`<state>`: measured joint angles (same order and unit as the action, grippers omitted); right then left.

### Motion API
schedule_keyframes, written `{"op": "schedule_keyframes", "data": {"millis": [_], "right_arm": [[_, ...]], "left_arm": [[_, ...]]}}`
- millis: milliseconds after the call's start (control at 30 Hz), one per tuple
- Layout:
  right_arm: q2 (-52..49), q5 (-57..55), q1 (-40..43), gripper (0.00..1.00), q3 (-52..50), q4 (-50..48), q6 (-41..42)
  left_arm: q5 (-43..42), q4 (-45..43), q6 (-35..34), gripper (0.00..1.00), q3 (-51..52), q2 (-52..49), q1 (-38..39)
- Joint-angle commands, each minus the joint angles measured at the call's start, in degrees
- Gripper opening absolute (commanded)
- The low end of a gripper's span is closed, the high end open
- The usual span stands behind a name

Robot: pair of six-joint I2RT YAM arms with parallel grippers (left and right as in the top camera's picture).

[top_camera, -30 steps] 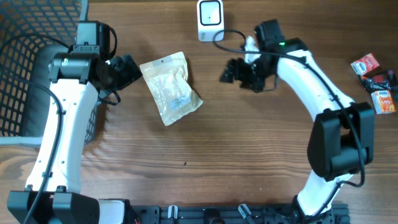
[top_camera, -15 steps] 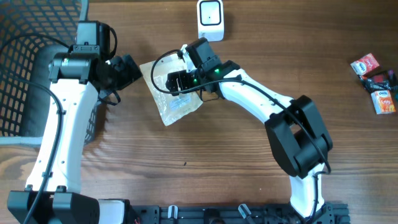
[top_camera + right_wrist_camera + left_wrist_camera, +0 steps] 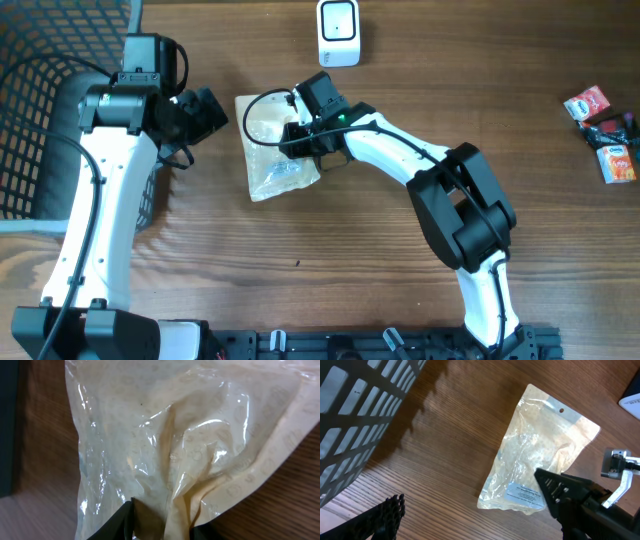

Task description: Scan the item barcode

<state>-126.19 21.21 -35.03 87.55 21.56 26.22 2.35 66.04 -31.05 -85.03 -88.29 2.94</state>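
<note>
The item is a clear plastic pouch [image 3: 266,150] with a white barcode label [image 3: 525,493], lying flat on the wooden table left of centre. My right gripper [image 3: 302,138] reaches in from the right and is shut on a raised fold of the pouch [image 3: 175,435] near its edge, its dark jaws [image 3: 162,521] pinching the film. My left gripper [image 3: 205,112] hovers just left of the pouch, open and holding nothing; one finger [image 3: 385,515] shows at the lower left of its wrist view. The white scanner [image 3: 338,30] stands at the table's back edge.
A black mesh basket [image 3: 40,120] fills the far left, beside the left arm. Several small snack packets [image 3: 605,130] lie at the far right edge. A black cable [image 3: 375,58] trails along the right arm.
The right arm swung left from beside the scanner onto the pouch and closed its jaws on it. The pouch shifted and turned slightly. The left arm has not moved.
</note>
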Motion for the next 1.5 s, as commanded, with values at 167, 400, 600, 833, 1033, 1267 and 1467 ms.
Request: {"op": "schedule_keyframes", "data": {"millis": [167, 400, 600, 833, 1033, 1267, 1467], "right_arm": [[5.9, -0.1, 7.5, 0.05, 0.2, 2.0, 5.4], [10.7, 10.2, 17.1, 0.05, 0.2, -10.9, 18.5], [10.7, -0.8, 21.6, 0.05, 0.2, -24.6, 29.5], [6.5, -5.4, 21.6, 0.05, 0.2, -27.7, 31.3], [5.4, -4.7, 21.6, 0.05, 0.2, -28.0, 29.1], [9.4, -5.1, 22.7, 0.05, 0.2, -27.9, 21.5], [22.1, -17.1, 31.8, 0.04, 0.2, -13.2, 17.9]], "left_arm": [[1.0, 0.0, -0.9, 1.0, 0.0, -0.2, -0.2], [1.0, 0.0, -0.9, 1.0, 0.0, -0.2, -0.2], [1.0, 0.0, -0.9, 1.0, 0.0, -0.2, -0.2], [1.0, 0.0, -0.9, 1.0, 0.0, -0.2, -0.2], [1.0, 0.0, -0.9, 1.0, 0.0, -0.2, -0.2], [1.0, 0.0, -0.9, 1.0, 0.0, -0.2, -0.2], [1.0, 0.0, -0.9, 1.0, 0.0, -0.2, -0.2]]}}
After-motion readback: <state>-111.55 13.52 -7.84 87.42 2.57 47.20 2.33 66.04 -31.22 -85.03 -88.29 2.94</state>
